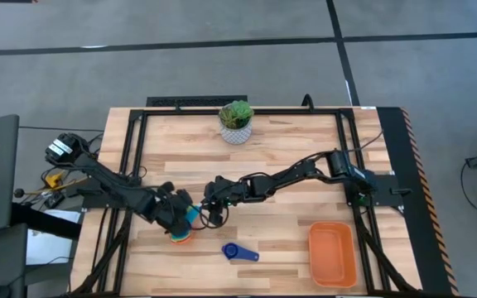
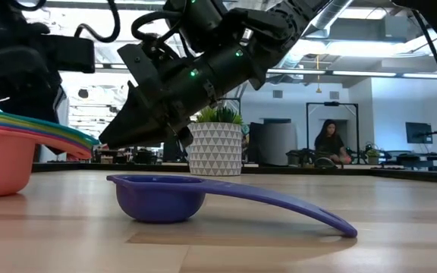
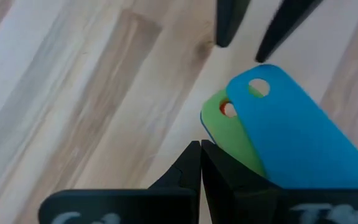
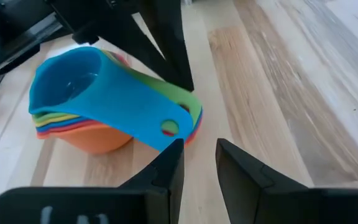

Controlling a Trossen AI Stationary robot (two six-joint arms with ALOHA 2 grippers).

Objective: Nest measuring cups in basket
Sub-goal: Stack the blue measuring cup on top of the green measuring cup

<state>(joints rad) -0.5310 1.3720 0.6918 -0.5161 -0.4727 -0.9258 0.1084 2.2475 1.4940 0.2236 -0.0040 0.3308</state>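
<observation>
Nested stack of measuring cups (image 4: 98, 93), light blue uppermost, resting on the table (image 1: 288, 157) left of centre; the dark blue cup (image 1: 238, 252) lies apart, nearer the front edge, and the basket (image 1: 333, 252) sits empty at the front right. You are best served by closing on the fanned handles (image 3: 272, 134) squarely, so that all leaves are caught together and none slips from the stack (a pinch on the top handle alone would, I judge, lift one cup only). The right gripper (image 4: 199, 158) reaches in low from the right, fingers parted, just short of the handle tips. The left gripper (image 3: 201, 158) sits over the stack from the left, fingertips pressed together and gripping nothing visible.
</observation>
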